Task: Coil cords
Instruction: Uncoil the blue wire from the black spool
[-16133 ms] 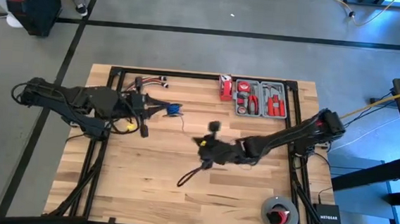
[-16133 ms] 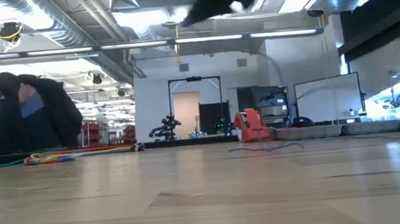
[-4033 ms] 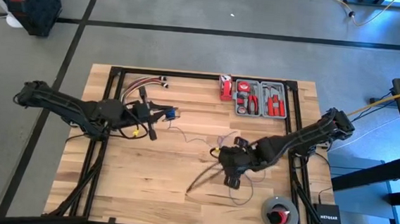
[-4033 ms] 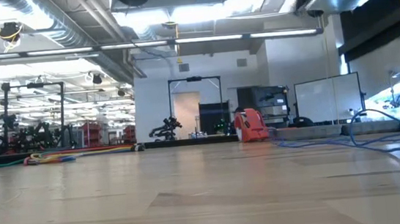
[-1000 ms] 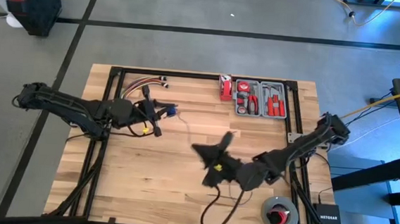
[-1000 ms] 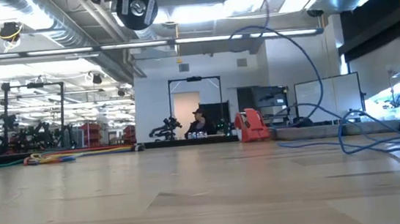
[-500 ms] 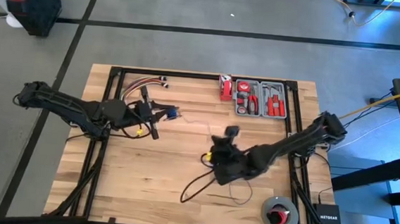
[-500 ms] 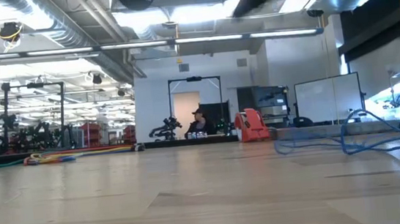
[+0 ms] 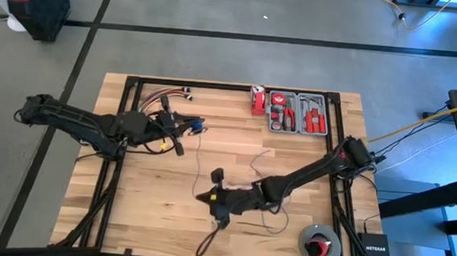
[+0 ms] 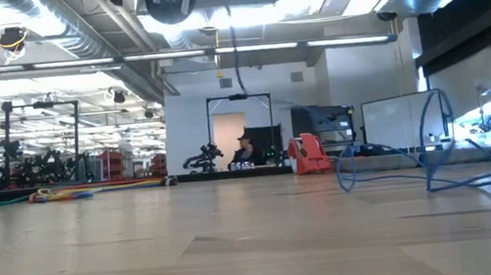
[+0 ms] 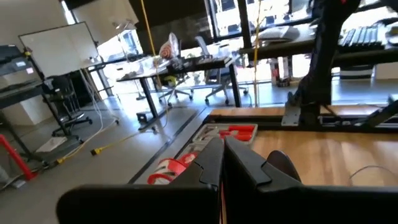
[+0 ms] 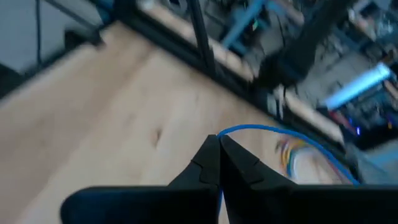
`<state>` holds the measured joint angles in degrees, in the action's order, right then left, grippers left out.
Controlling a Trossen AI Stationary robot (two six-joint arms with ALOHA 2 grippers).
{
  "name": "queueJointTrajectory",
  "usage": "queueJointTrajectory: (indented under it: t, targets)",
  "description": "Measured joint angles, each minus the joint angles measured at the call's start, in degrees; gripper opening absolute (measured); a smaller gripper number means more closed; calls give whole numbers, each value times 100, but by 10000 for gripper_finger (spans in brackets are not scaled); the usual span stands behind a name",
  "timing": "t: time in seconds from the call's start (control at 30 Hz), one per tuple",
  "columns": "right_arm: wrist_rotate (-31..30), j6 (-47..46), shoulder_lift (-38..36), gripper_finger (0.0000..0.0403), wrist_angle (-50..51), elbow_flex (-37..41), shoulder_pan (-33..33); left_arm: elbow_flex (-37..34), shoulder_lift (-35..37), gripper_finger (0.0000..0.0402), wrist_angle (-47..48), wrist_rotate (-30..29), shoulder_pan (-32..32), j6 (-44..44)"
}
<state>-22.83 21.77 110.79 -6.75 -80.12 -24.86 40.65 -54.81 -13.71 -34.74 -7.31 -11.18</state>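
High view: left gripper (image 9: 182, 128) pinches one end of the cords (image 9: 259, 172); right gripper (image 9: 217, 198) sits mid-table. Low view: loose loops sprawl. Right wrist view: fingers (image 12: 208, 158) pressed on wire. Coiling looks barely begun.

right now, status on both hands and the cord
Left hand shut near the table's far left, at the thin blue-violet cord's end. Right hand shut on the cord mid-table. Nothing in the way.

The cord (image 9: 268, 159) is too thin in the overhead view to trace along its whole run. In the right wrist view the room behind is blurred, and the cord's blue loop runs off the picture's edge.
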Motion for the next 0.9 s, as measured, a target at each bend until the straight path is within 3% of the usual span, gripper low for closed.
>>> queueJointTrajectory:
  t: [0.3, 0.4, 0.53, 0.77, 0.9]
  targets:
    - [277, 454, -8, 3, 610, -872, -187, -88, 0, 5, -11, -16, 225, 177]
    - [86, 163, -6, 3, 1051, -882, -181, -88, 0, 5, 28, -14, 221, 148]
    - [-345, 436, -174, 3, 742, -882, -340, -88, 0, 5, 200, -55, 254, -103]
    - [-2614, 1708, -842, 3, 723, -1503, -909, -88, -4, 5, 442, -62, 313, -194]
    - [-4078, 2162, -1144, 3, 1211, -1792, -1204, -88, -4, 5, 481, -62, 315, -236]
